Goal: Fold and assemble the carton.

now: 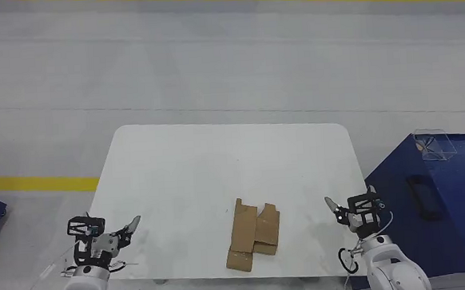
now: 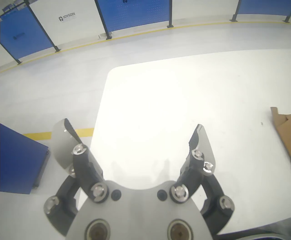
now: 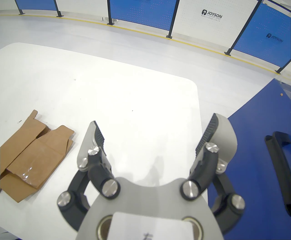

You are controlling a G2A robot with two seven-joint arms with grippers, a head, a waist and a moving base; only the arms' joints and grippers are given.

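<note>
A flattened brown carton (image 1: pixel 252 233) lies on the white table (image 1: pixel 218 170) near its front edge, a little right of the middle. The right wrist view has the carton (image 3: pixel 34 156) off to one side, flaps spread, and the left wrist view catches a corner of the carton (image 2: pixel 283 129). My left gripper (image 1: pixel 105 227) hangs open over the table's front left corner, nothing between its fingers (image 2: pixel 200 141). Over the front right corner my right gripper (image 1: pixel 350 202) is open too, with its fingers (image 3: pixel 96 138) empty. Both are well apart from the carton.
A blue cart top (image 1: pixel 440 204) with a black handle (image 3: pixel 278 156) stands just right of the table, a clear plastic box (image 1: pixel 434 144) on it. A blue panel (image 2: pixel 20 163) stands at the left of the table. Blue barriers (image 3: pixel 141 11) line the far floor.
</note>
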